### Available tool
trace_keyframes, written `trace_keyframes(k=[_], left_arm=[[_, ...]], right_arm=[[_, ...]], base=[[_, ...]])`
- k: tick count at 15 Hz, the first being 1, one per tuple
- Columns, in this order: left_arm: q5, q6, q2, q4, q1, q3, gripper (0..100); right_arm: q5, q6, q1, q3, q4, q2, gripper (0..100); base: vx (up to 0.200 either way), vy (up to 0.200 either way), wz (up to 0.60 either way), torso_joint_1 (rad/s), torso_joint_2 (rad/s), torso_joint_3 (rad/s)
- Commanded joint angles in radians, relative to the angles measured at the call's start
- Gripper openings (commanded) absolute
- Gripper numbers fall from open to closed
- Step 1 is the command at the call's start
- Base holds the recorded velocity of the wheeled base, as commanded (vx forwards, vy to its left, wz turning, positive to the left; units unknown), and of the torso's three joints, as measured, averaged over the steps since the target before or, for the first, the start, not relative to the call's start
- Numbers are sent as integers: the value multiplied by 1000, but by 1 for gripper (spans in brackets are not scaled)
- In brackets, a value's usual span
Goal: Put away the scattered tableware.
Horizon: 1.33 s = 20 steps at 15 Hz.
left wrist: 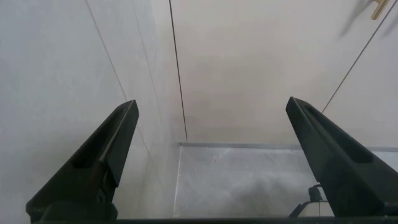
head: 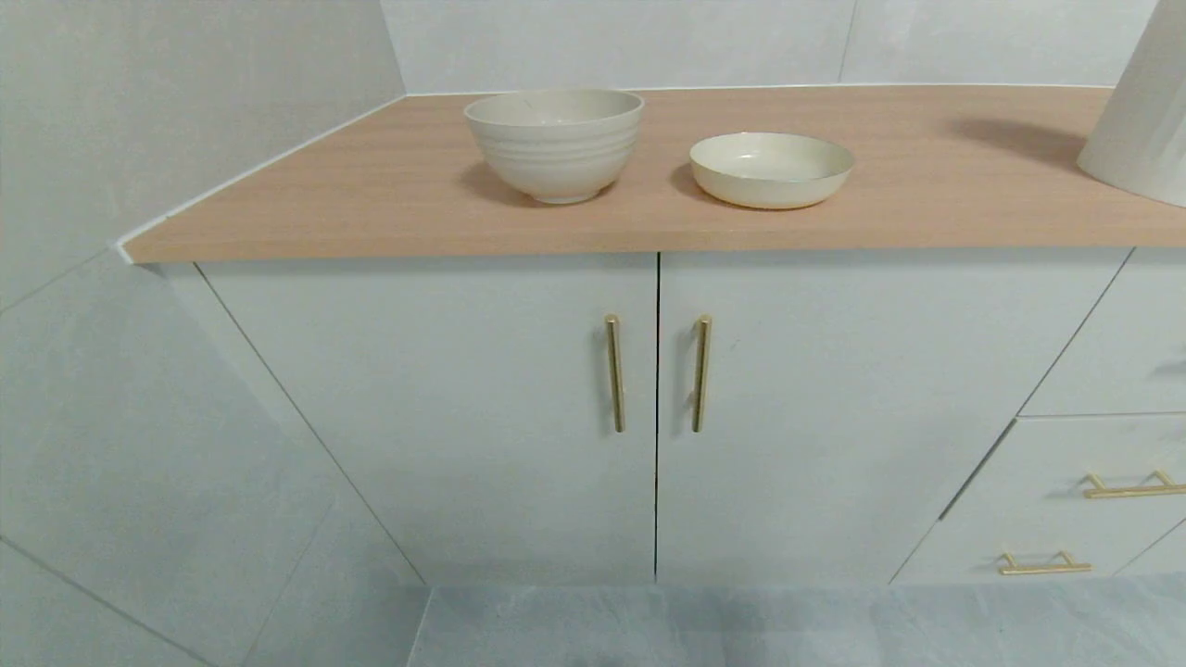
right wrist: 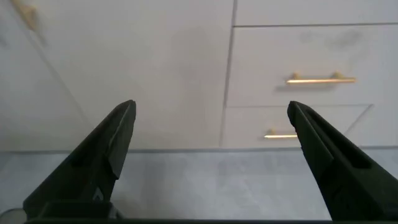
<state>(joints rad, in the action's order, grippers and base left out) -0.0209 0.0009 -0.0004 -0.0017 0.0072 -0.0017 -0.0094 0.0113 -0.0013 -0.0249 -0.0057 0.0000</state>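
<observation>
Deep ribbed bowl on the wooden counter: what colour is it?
Cream. The deep ribbed bowl shows best in head view.

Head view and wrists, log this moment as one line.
deep bowl and shallow bowl on countertop | cabinet doors shut | left gripper open | right gripper open

The left gripper (left wrist: 211, 104) has its two dark jaws spread wide, facing a pale cabinet front (left wrist: 261, 68) with a pale wall panel (left wrist: 56, 74) beside it. Grey floor (left wrist: 249, 177) meets their base. The end of a gold handle (left wrist: 379, 7) shows on the cabinet.
</observation>
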Motion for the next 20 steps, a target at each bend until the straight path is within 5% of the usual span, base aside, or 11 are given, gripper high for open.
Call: trace_keyframes(k=[1, 6, 9, 12, 16, 20], left_arm=[[-1, -1, 0, -1, 0, 0, 100], [-1, 1, 0, -1, 0, 0, 100], [-1, 1, 0, 0, 0, 0, 100], [-1, 1, 0, -1, 0, 0, 100], [-1, -1, 0, 0, 0, 0, 100], [-1, 1, 0, -1, 0, 0, 100]], right_arm=[[135, 96, 3, -171, 6, 17, 100], [618, 39, 20, -265, 86, 430, 100], [781, 59, 219, -408, 82, 773, 100], [746, 84, 414, -524, -105, 1137, 100], [614, 111, 507, -629, -576, 1545, 100], [568, 180, 537, -816, -632, 1698, 100]], base=[[0, 0, 0, 0, 0, 0], [0, 0, 0, 0, 0, 0], [0, 0, 0, 0, 0, 0], [0, 0, 0, 0, 0, 0], [0, 0, 0, 0, 0, 0], [0, 0, 0, 0, 0, 0]])
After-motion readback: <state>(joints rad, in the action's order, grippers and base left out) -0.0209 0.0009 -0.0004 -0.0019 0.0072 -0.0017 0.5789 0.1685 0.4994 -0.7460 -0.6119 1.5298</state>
